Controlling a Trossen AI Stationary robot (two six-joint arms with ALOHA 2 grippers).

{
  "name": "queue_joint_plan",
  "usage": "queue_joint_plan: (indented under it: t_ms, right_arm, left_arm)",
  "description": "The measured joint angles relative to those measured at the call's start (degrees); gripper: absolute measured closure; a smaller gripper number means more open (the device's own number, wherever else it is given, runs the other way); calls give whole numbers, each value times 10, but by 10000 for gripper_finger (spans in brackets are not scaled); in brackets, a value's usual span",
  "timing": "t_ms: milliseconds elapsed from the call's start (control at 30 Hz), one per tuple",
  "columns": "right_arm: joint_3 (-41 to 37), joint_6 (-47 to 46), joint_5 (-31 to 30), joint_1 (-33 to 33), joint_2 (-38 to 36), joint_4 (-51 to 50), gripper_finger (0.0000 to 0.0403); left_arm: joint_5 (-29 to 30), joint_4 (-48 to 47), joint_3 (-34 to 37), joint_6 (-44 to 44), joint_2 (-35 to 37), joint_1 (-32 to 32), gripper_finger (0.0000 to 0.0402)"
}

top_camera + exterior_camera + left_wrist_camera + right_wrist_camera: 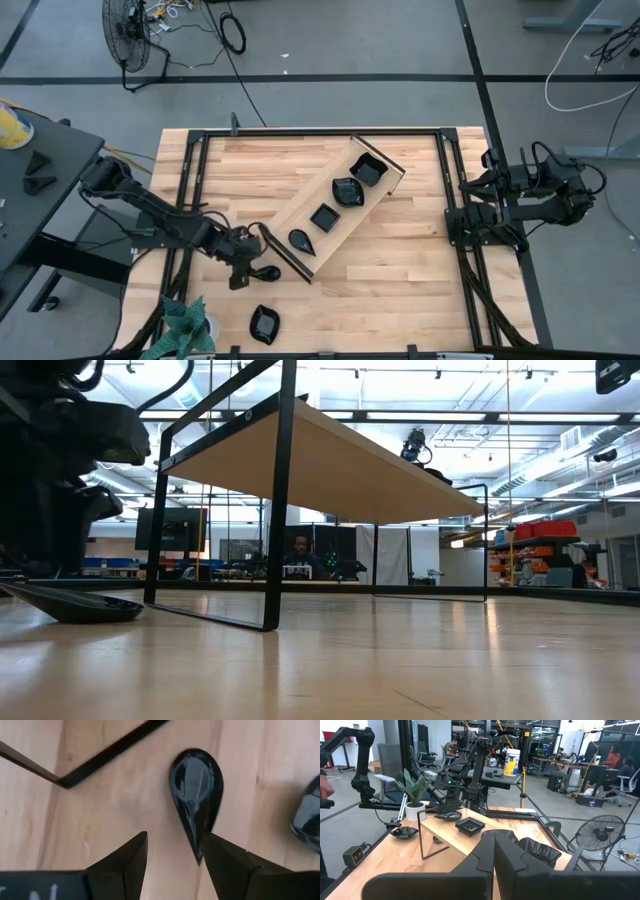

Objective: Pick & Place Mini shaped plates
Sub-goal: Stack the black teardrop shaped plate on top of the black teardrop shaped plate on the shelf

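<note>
Teardrop plate [196, 790]: on the table just off the tray's [300, 205] near black end, not yet lifted.
Long axis: its tip runs back toward one finger.
Left end effector [175, 852]: spread, hovering low, plate slightly off-centre.
Nearer arm: left, stretched to the tray's corner.
Right end effector [495, 855]: pressed together, parked well away from the tray.

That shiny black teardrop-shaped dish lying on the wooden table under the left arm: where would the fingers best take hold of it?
Probably at the narrow pointed tail of the glossy black teardrop dish, coming straight down from above. It lies flat on the light wooden table, so only its raised rim offers a hold, and the tail is slim enough to fit between the fingers. The left gripper hangs open above it, one finger over the tip.
</note>
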State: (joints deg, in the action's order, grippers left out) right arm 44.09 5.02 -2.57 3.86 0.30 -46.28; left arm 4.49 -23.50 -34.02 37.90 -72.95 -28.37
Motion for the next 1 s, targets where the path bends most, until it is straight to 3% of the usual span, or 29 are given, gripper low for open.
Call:
queue_joint_plan:
  t_ms: [667, 1000]
  right_arm:
    - [0, 0, 0, 0, 0, 0, 392]
    - [0, 0, 0, 0, 0, 0, 392]
  left_arm:
    - [-22, 74, 37, 21, -2, 5, 209]
    - [19, 73, 37, 19, -2, 5, 209]
